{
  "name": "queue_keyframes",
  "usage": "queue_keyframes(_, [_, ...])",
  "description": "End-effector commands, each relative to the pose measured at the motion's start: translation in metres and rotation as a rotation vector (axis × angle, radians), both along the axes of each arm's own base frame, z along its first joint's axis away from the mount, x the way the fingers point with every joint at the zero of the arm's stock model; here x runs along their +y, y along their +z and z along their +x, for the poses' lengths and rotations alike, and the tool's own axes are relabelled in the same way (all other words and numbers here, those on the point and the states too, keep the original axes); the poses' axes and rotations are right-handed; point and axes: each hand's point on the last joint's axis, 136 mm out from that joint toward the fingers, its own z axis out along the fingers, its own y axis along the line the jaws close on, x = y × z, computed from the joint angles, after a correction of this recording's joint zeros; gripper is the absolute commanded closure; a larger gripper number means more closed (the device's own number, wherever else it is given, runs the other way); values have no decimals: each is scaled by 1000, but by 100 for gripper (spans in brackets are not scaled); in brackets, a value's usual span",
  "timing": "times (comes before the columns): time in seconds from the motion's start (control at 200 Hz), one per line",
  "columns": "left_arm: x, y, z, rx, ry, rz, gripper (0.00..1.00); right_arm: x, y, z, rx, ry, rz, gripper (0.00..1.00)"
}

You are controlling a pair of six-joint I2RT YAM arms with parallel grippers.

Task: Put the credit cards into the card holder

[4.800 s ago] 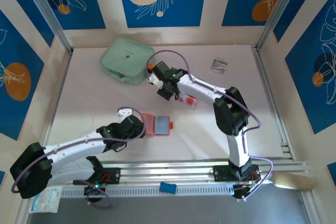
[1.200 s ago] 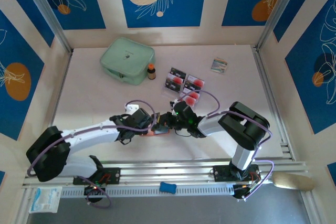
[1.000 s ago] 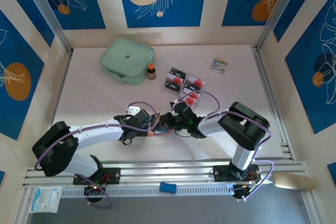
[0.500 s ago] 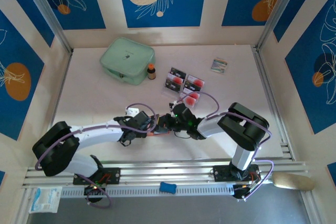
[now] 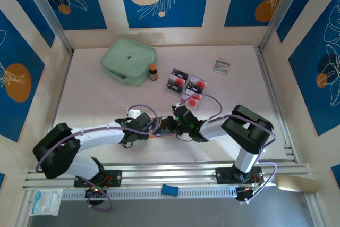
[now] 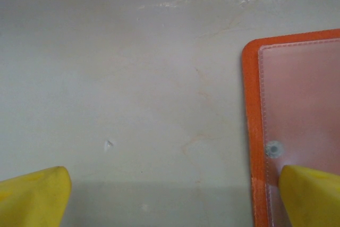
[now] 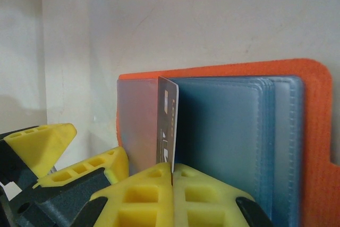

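the top view looks steeply down from high behind the near edge, taking in the whole table [image 5: 95, 104]. both wrist views hang very close over the table, and all three share the card holder [image 6: 297, 94], mid-frame from above.

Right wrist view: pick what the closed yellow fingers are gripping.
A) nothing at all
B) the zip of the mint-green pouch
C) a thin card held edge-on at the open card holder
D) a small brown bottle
C: the right gripper is shut on a thin card, which stands edge-on against the grey inside of the open orange card holder.
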Motion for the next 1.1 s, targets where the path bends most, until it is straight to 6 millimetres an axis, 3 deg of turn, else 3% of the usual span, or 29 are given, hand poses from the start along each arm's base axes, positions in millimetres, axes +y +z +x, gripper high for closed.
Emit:
queue_keyframes(0.0, [8, -6, -3, 17, 21, 20, 0, -12, -14, -10, 43, -15, -70, 100])
queue_keyframes(1.095, [5, 2, 1, 2, 26, 12, 0, 1, -33, -20, 146, 68, -102, 98])
